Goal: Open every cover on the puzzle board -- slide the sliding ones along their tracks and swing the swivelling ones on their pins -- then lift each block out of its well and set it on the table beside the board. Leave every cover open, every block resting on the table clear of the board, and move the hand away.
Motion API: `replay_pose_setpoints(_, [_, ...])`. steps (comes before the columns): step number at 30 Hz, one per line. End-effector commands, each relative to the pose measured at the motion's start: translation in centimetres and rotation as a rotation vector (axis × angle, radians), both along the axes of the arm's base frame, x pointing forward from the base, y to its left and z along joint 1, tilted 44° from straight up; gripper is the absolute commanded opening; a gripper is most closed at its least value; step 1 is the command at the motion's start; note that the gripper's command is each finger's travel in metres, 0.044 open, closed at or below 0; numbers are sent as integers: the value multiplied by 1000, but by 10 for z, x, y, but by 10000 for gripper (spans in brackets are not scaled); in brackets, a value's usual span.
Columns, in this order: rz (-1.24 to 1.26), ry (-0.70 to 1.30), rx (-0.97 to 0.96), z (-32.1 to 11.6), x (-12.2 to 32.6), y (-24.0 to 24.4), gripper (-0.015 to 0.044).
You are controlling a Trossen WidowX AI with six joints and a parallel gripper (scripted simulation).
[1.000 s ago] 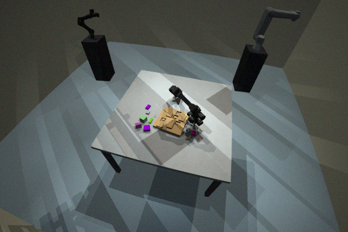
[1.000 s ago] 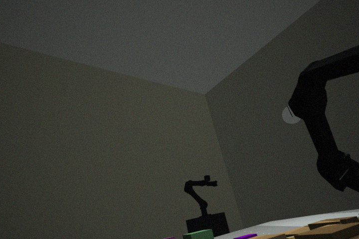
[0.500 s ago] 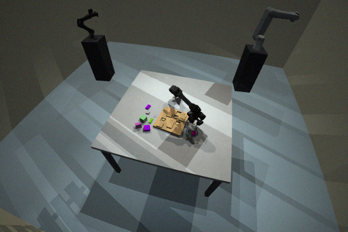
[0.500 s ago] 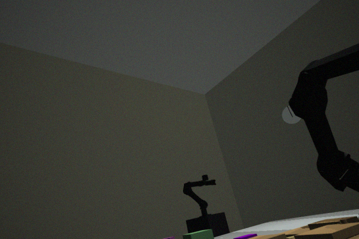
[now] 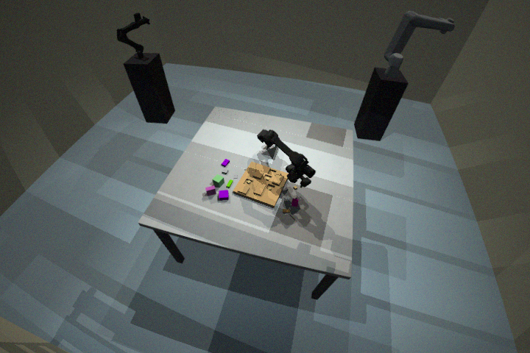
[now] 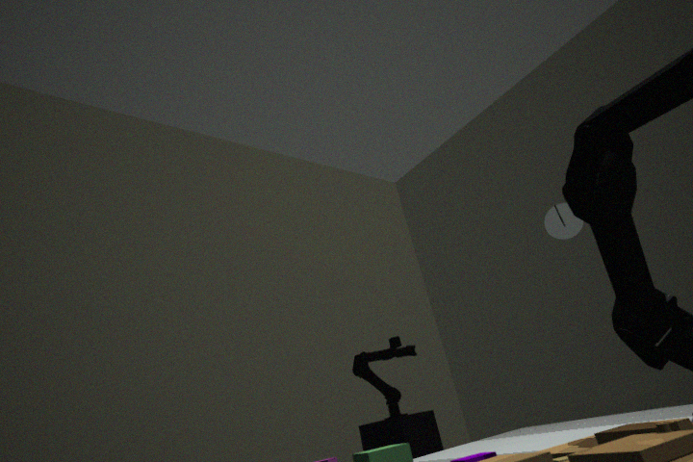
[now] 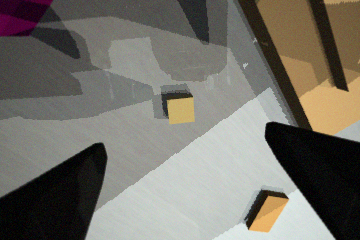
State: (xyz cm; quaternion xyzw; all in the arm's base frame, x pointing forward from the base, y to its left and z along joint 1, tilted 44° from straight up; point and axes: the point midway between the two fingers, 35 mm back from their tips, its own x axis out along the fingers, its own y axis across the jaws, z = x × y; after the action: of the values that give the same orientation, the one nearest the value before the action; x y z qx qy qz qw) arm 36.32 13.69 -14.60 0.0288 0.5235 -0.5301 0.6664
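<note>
"While we look down past the hand (image 5: 305, 182) (image 7: 185, 136), how does it stand?"

"Its fingers are wide apart, and we have nothing between them. It hangs over the surface (image 5: 178, 208) (image 6: 500, 442) (image 7: 138, 210), beside the puzzle board (image 5: 269, 201) (image 6: 653, 447) (image 7: 338, 107)."

"And our blocks?"

"Near that side of the board, we see a small yellow block (image 7: 181, 110), an orange one (image 7: 269, 214) and a magenta one (image 5: 294, 202) (image 7: 18, 15), all apart from it. Across the board lie a green block (image 5: 218, 180) (image 6: 385, 452), a pink one (image 5: 210, 190), a lime strip (image 5: 229, 183), a thick purple block (image 5: 223, 194) and a flatter purple one (image 5: 225, 162) (image 6: 474, 456)."

"Are the covers all open?"

"We cannot tell; they look too small from above."
</note>
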Motion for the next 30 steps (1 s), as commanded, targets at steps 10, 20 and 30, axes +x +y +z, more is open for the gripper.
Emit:
replay_pose_setpoints(10, [18, 15, 8, 26, 2, 12, 361])
replay_pose_setpoints(20, [156, 142, 30, 70, 2, -26, 99])
replay_pose_setpoints(30, [291, 269, 47, 110, -10, -67, 0])
